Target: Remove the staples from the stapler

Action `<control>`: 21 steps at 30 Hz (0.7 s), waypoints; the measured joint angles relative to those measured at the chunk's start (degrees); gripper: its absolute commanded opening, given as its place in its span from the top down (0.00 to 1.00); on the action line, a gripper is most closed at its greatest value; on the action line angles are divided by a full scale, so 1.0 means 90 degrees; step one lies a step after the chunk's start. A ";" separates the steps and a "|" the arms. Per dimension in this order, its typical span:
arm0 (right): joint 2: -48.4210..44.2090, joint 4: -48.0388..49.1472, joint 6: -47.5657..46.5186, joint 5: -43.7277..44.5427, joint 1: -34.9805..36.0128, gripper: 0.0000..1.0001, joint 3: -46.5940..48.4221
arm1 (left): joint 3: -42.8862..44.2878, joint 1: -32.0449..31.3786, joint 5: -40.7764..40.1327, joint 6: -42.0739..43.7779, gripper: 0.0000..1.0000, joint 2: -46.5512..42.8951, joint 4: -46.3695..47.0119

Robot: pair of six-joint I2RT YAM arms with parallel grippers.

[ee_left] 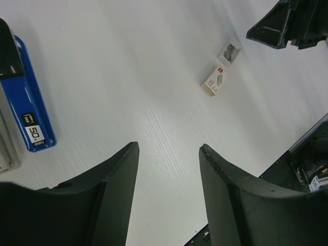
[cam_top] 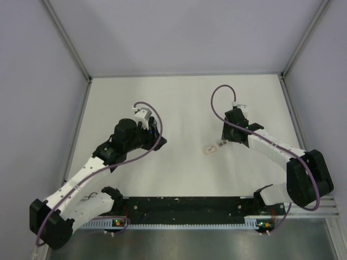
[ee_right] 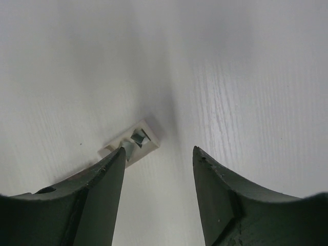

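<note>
Right jaws parted — staple tray (ee_right: 134, 145) beside 1 fingertip (ee_right: 114, 163), not between.

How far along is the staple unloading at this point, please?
Done, it seems: staples lie in the open tray beside the box. In hand: nothing; the right fingers stand open by the tray, the left fingers open near the stapler. Left: confirming the stapler is empty, which cannot be seen here.

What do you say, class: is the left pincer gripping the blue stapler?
No, the left pincer stands open and empty, while the blue stapler lies apart from it, off to one side.
</note>
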 measured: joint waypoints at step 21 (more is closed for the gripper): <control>-0.0561 0.0699 -0.0527 -0.1447 -0.0792 0.60 -0.0699 | 0.0199 -0.1715 -0.0384 -0.0889 0.51 0.2975 0.1156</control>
